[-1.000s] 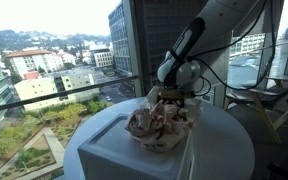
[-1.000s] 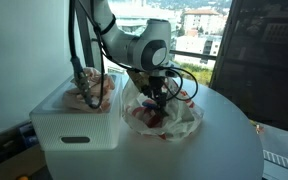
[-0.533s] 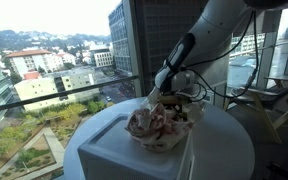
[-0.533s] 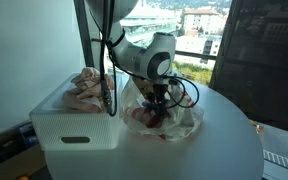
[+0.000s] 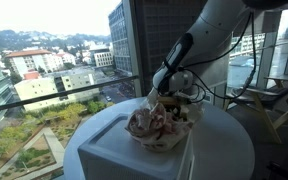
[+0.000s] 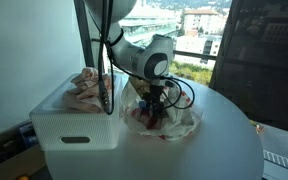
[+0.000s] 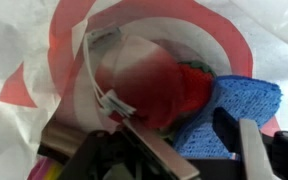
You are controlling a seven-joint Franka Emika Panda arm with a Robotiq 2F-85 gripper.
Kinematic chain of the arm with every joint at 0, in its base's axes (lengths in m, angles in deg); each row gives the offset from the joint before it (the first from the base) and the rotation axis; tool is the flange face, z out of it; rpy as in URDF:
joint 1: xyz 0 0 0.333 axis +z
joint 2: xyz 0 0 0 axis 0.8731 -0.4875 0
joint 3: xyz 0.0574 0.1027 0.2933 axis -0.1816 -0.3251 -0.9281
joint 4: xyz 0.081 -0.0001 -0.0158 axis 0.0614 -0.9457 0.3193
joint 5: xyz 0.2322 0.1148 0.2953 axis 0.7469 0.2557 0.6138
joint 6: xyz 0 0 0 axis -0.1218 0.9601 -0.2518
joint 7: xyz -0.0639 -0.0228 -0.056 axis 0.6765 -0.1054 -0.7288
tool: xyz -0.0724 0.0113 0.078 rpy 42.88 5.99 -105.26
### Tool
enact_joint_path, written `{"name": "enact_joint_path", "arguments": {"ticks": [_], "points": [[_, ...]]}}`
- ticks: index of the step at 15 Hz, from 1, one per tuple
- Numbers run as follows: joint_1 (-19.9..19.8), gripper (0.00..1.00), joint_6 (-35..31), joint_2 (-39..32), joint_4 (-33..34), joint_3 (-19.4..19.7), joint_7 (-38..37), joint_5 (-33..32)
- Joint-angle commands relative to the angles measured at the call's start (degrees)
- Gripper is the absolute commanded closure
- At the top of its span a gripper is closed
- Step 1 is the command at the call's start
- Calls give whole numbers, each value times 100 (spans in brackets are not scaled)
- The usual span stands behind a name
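My gripper [image 7: 174, 117] reaches down into a white plastic bag [image 7: 39, 40] printed with red rings. In the wrist view its fingers stand apart around a red soft item [image 7: 164, 85] and the edge of a blue textured sponge-like cloth [image 7: 242, 100]. One finger [image 7: 149, 148] lies against the red item, while the opposite finger [image 7: 226, 130] rests over the blue cloth. Both exterior views show the gripper [image 5: 170, 99] [image 6: 155, 106] sunk into the crumpled bag [image 5: 156, 126] [image 6: 182, 120] on the round white table [image 6: 224, 150].
A white plastic bin [image 6: 72, 128] stands beside the bag with a pile of pinkish cloth [image 6: 87, 88] on top. Cables hang along the arm [image 6: 109, 60]. Large windows with a city view surround the table [image 5: 229, 145].
The arm has dropped lower into the bag since a second ago. The fingers have drawn slightly closer together around the red item and blue cloth.
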State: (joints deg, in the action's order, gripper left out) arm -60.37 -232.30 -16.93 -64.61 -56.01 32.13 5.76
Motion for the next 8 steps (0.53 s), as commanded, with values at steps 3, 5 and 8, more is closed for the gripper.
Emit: {"name": "enact_joint_path", "arguments": {"ticks": [3, 5, 8], "points": [[18, 73, 109, 144, -192, 54, 81, 102], [37, 87, 363, 143, -89, 112, 55, 28], [57, 93, 885, 218, 15, 188, 61, -86]]}}
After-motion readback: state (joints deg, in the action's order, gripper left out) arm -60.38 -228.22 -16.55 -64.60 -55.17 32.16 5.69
